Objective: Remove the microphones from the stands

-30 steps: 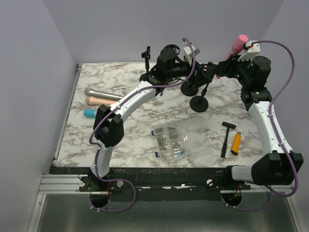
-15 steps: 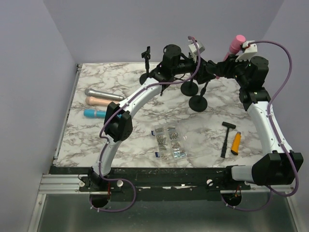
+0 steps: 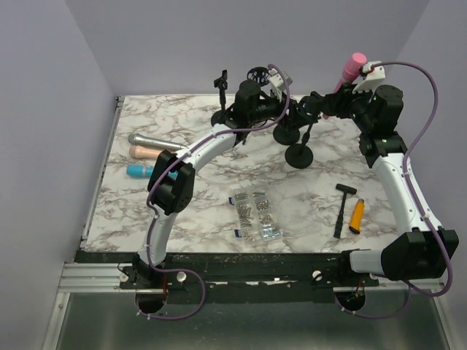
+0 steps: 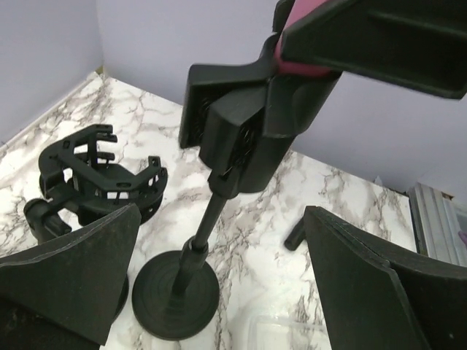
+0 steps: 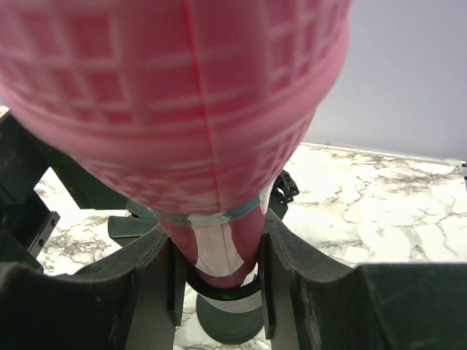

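Pink mic [image 5: 190, 109] clamped by R gripper [image 5: 219, 278]; stand [image 4: 195, 255] newly flanked by L gripper [image 4: 219, 219].
R fingers [image 5: 109, 292] are pinched on the shaft, mic apparently still seated; L fingers [image 4: 73, 270], spread wide, have been swung in astride the stand, so lift-out can be braced.

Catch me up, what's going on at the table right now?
The right gripper is shut on the pink mesh-headed microphone, which appears to be seated in the clip of the black round-based stand. The left gripper is open and faces the stand's pole without touching it, seemingly ready to steady it. The microphone does not look lifted out yet.
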